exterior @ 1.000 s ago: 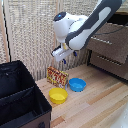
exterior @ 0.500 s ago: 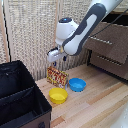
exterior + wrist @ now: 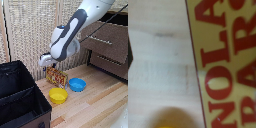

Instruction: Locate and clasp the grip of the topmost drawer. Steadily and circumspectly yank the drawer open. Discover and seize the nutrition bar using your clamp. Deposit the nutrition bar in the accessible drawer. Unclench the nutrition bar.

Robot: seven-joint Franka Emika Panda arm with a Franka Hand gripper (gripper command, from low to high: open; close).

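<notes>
The nutrition bar (image 3: pixel 57 77), a red and yellow printed packet, stands on the wooden floor by the reed wall. My gripper (image 3: pixel 47 62) hangs just above its upper edge, toward the exterior view's left. Its fingers are spread open. In the wrist view the nutrition bar (image 3: pixel 225 65) fills half the picture with big red letters on yellow, very close. The topmost drawer (image 3: pixel 107 40), brown with a silvery bar handle (image 3: pixel 100 41), is at the exterior view's right. Its front seems to stick out past the lower drawer (image 3: pixel 112 62).
A yellow bowl (image 3: pixel 58 95) and a blue bowl (image 3: pixel 77 84) sit on the floor just in front of the packet. The yellow bowl (image 3: pixel 170 119) also shows blurred in the wrist view. A large black case (image 3: pixel 20 97) fills the exterior view's lower left.
The arm has swung toward the exterior view's left and come down, bringing the gripper from higher up to just over the packet.
</notes>
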